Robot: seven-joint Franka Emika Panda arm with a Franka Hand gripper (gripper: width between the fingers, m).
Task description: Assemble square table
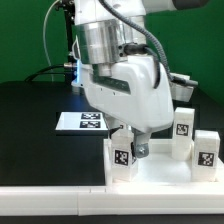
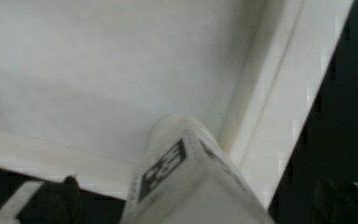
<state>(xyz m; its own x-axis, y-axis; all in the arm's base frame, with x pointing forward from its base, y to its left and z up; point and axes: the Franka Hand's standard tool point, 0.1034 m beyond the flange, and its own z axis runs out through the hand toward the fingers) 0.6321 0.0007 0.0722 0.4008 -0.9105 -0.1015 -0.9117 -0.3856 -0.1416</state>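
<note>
The square table's white tray-like top lies at the exterior view's lower right. A white tagged leg stands upright in its near left corner. My gripper hangs right over that leg, jaws spread around its upper part. In the wrist view the leg rises between the jaws beside the top's raised rim. One dark finger stands apart from it with a gap showing, so the gripper is open. Two more tagged legs stand on the top's right side.
The marker board lies flat on the black table behind and left of the gripper. A long white rail runs along the front edge. The arm's bulky wrist hides the middle of the scene.
</note>
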